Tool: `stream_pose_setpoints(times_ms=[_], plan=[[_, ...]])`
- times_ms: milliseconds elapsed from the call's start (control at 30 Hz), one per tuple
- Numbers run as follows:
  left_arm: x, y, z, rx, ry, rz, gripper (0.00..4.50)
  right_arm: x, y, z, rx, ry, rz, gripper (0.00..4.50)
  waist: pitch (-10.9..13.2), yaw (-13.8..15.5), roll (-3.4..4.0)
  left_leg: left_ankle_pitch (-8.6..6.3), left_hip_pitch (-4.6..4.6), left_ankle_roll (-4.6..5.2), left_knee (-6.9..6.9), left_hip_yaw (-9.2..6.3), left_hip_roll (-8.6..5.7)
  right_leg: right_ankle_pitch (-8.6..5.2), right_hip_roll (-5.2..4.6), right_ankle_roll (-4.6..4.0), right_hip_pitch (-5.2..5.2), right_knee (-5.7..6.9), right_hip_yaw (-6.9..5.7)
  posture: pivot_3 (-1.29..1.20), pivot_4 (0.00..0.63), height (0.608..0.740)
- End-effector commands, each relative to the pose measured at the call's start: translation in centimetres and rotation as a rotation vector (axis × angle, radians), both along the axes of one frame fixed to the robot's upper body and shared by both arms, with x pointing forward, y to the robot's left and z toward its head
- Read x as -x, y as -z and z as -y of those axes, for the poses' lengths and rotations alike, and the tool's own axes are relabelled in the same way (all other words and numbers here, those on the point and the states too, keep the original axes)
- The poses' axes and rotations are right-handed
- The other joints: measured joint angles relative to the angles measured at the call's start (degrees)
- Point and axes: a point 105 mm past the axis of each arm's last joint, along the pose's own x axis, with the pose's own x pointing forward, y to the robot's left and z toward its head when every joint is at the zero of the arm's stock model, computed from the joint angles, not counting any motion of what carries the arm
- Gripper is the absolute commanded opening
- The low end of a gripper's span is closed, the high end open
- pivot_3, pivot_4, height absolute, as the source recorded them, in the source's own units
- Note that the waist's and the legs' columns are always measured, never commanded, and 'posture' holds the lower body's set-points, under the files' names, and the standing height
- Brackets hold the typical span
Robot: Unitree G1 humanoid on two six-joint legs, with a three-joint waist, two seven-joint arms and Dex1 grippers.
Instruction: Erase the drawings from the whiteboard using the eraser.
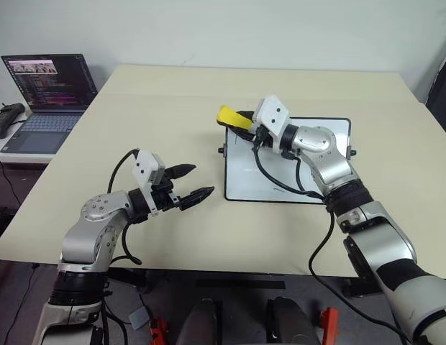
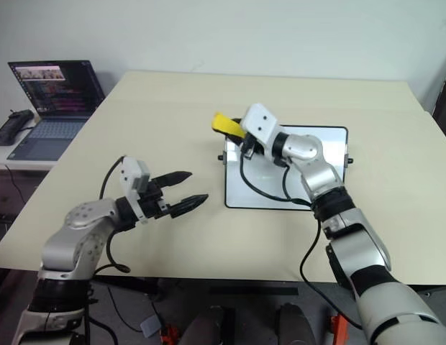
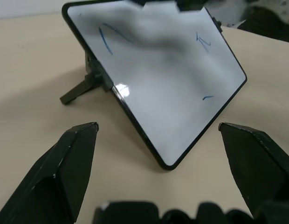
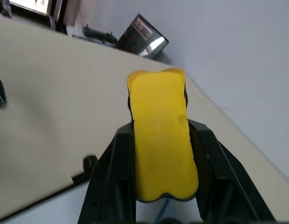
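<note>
Nearest, the left gripper (image 1: 193, 182) hangs just over the beige table (image 1: 137, 129), fingers spread wide, nothing between them, pointing toward the whiteboard (image 1: 331, 129) but well short of its edge. Bare tabletop between the two.

Next out, the whiteboard lies right of centre on the table, black frame, small knob on each short side. From the left wrist view a little black stand leg (image 3: 79, 91) sticks out at the near short side, by the knob. The drawings (image 3: 108, 36) are thin blue strokes: a long curve near one corner, a small squiggle near another, a short dash lower down. Glare and a blurred patch hide part of the white surface in that view.

The right arm reaches across the board and blocks much of it from the head cameras; its black cable loops over the white surface too. The right gripper (image 1: 241, 123) sits at the board's far left corner, clamped on the eraser (image 1: 231, 118), a yellow block sticking out past the fingertips and over the board's edge.

Farther off, left of the table, an open laptop (image 1: 47, 93) on a side surface, a dark handheld device (image 1: 7, 118) beside it.
</note>
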Motion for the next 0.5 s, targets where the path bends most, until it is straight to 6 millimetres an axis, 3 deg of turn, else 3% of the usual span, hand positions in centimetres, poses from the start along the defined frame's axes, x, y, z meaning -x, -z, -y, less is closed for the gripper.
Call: stream_pose_setpoints(times_ms=[33, 200, 500], plan=[[0.5, -1.3, 0.1, 0.017, -0.003, 0.047, 4.5, -0.8, -0.6, 0.9, 0.0, 0.035, 0.035, 1.15, 0.0, -0.2, 0.0, 0.0, 0.0, 0.0, 0.0, 0.0, 0.0, 0.0, 0.0, 0.0, 0.0, 0.02, 0.0, 0.0, 0.15, 0.74], [0.4, -1.4, 0.3, 0.02, 0.001, 0.045, 4.5, -1.8, 1.8, 1.8, 0.03, 0.106, -0.045, 1.15, 0.0, -0.6, 0.01, 0.0, 0.06, 0.01, 0.01, 0.01, 0.02, -0.01, 0.05, -0.02, -0.02, 0.16, 0.04, 0.0, 0.15, 0.74], [0.5, -2.5, 1.0, 0.038, 0.032, 0.065, 4.5, -1.3, 5.2, 0.3, 0.131, 0.062, -0.148, 1.14, 0.0, -1.3, 0.01, 0.01, 0.55, 0.02, 0.04, -0.05, 0.05, -0.02, 0.11, -0.05, 0.5, 0.2, 0.02, 0.0, 0.15, 0.74]])
